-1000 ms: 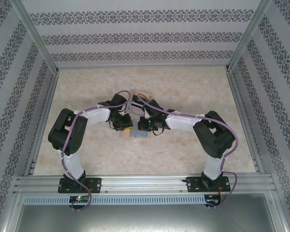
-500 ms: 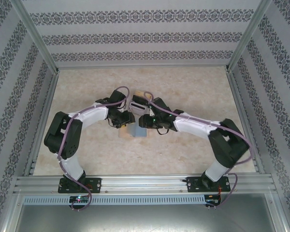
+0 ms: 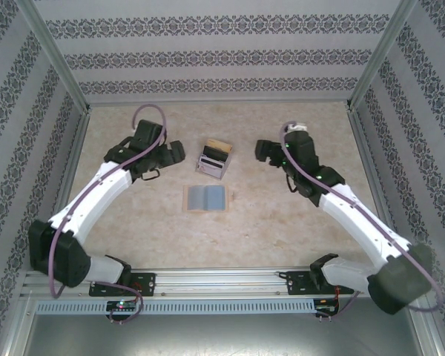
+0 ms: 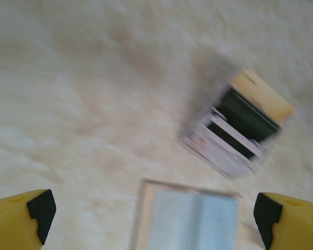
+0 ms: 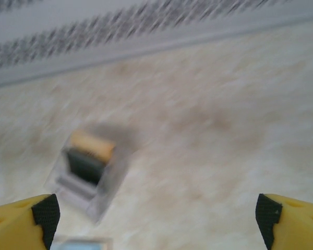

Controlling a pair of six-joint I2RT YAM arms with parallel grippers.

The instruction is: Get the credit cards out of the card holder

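Holder [image 3: 214, 159], one; grey-blue cards [image 3: 207, 198] outside, two.

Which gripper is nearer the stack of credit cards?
Left. The left gripper hangs just beyond and left of the credit cards; the right gripper is farther, beyond and right.

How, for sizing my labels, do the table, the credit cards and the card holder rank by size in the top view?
1. table, by far the largest.
2. credit cards and card holder: they look about alike, so I won't rank them.
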